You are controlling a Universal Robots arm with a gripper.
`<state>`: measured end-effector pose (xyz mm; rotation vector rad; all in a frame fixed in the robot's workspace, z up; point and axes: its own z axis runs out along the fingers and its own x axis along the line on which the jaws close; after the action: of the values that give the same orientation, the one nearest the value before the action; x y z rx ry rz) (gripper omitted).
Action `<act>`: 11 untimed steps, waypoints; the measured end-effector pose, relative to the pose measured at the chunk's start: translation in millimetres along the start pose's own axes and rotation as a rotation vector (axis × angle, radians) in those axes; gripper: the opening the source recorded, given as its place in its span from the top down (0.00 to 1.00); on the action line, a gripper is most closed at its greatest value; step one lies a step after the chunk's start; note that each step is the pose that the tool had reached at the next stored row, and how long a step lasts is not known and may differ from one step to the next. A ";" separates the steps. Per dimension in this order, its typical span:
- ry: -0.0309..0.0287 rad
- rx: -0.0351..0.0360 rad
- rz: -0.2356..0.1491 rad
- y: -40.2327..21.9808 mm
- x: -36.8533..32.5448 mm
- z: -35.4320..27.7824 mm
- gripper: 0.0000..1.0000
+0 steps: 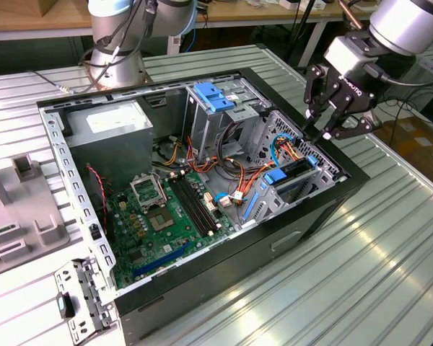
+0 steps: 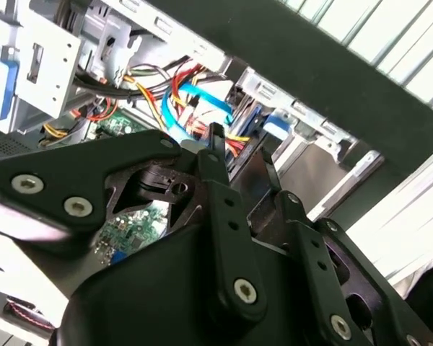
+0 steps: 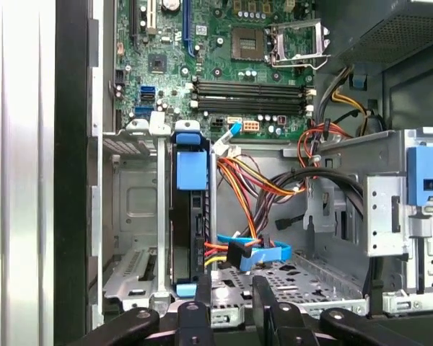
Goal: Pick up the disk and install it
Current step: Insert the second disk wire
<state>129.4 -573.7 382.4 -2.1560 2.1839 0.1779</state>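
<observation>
The disk [image 3: 190,238] sits upright in its bay at lower centre of the first wrist view; the hand [image 1: 325,130], fingers nearly together and empty, should press it home squarely, avoiding the cables [image 3: 252,252]

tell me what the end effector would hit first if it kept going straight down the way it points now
Probably the blue cable and its connector, which lie just ahead of the end effector beside the disk standing in its bay; depth is unclear.

No print could be read except "ROBOTIQ" on the gripper: the white sticker [image 1: 110,120] on the grey power-supply box [image 1: 108,140] carried only a blurred, illegible mark.
</observation>
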 end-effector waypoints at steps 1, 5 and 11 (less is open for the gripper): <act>-0.0001 0.0001 0.000 2.3 -0.1 0.1 0.64; 0.0002 0.0000 0.000 4.9 -2.0 5.7 0.64; -0.0001 0.0000 0.000 14.9 -2.9 13.4 0.64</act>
<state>114.2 -568.9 370.0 -2.1559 2.1839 0.1779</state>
